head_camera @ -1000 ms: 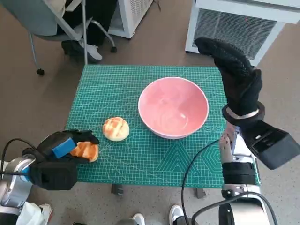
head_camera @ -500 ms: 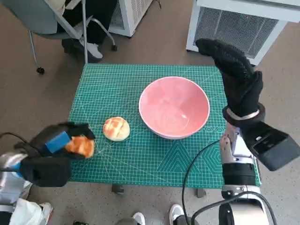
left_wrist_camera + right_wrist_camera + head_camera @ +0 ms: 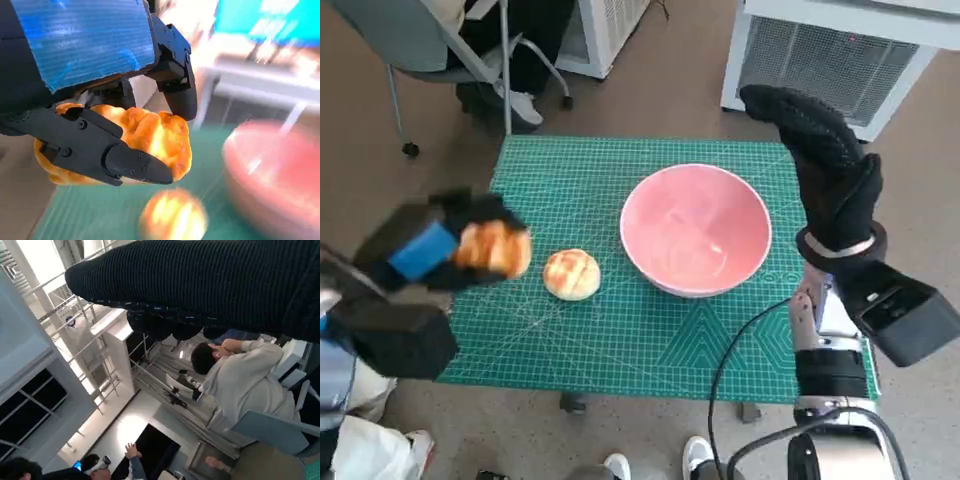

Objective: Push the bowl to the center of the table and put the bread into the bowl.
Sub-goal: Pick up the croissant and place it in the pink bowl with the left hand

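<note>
My left hand (image 3: 425, 255) gripped one bread piece (image 3: 493, 249), fingers (image 3: 135, 167) clamped round it, above the desk's (image 3: 620, 340) left edge. A second bread roll (image 3: 571, 274) lay left of the pink bowl (image 3: 695, 229). My right hand (image 3: 820, 165) hung raised over the desk's right edge, fingers extended together, holding nothing.

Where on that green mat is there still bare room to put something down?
Bare green mat lies along the far edge behind the pink bowl, and along the near edge in front of the bowl and the bread roll. It is crowded at the mat's left edge, where the left robot hand holds another bread piece beside the roll.
</note>
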You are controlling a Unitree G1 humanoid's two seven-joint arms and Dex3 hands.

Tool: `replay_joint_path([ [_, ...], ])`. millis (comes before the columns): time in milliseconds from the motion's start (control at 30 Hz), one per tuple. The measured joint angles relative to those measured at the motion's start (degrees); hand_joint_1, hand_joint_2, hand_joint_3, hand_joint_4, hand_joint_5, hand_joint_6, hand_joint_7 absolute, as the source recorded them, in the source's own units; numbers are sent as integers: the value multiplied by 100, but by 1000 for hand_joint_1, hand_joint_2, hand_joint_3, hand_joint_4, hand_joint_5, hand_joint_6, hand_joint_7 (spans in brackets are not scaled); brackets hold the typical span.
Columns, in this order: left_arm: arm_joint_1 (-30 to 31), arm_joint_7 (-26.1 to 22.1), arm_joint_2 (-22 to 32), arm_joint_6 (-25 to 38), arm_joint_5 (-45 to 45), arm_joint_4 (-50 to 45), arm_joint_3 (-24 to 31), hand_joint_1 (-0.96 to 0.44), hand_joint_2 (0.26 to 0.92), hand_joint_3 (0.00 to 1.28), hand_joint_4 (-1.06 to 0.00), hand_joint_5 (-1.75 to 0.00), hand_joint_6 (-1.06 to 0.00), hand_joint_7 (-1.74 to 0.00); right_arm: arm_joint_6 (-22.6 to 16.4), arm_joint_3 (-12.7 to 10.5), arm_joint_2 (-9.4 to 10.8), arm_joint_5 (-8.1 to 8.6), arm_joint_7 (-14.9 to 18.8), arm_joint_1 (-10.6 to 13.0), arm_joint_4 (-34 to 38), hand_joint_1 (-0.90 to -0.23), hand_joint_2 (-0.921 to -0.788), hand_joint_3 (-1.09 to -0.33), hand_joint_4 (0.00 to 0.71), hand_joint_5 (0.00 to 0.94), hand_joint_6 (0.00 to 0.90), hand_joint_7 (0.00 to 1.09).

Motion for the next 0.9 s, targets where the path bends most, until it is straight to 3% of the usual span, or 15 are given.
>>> replay_joint_path([
  [367, -1788, 34, -930, -215, 257, 439, -1071, 1, 920, 124, -601, -1200, -583, -1277, -27, -3, 0, 1, -1, -4, 0, -602, -921, -779, 298, 10, -1, 726],
  [667, -2932, 23, -1684, -842, 801, 1787, -1972, 1, 920, 113, -611, -1163, -600, -1285, -85, -18, -22, -2, -1, 6, -5, -613, -921, -780, 297, 11, -1, 719],
  [900, -3407, 246, -2303, -854, 1188, 2853, -2369, 1, 920, 105, -635, -1162, -592, -1268, -78, -10, -33, -2, -3, 40, -85, -613, -921, -781, 294, 11, -1, 713],
])
